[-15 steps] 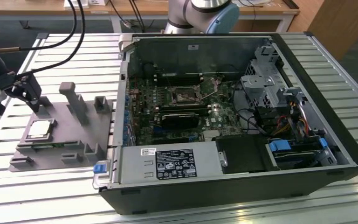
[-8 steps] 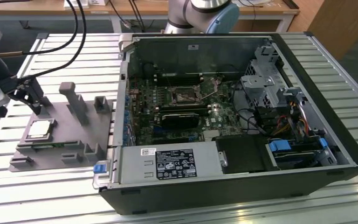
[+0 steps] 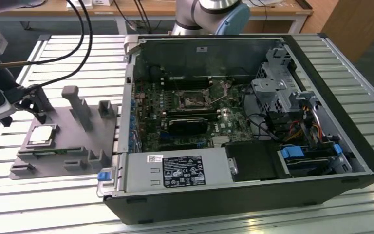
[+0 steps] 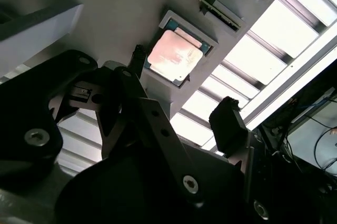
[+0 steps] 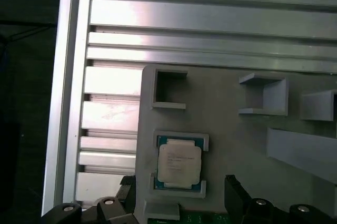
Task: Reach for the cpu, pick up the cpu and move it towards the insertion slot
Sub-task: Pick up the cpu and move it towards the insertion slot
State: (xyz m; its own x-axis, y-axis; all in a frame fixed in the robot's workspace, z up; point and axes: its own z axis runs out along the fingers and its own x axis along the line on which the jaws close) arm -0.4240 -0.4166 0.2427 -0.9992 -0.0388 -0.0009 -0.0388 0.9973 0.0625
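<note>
Hovering with fingers spread wide and empty, gripper close by the cpu, chip flat in a square recess of the grey plate, plate on slatted table, slot well apart on the motherboard inside the open case.

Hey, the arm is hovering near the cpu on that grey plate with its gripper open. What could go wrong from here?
1. The cpu lies in a recess with raised corners. The open gripper could land on those corners rather than on the chip's edges.
2. Upright blocks stand close by on the grey plate and could be bumped.
3. The insertion slot sits beyond the case wall, so a low carry might clip it.
</note>
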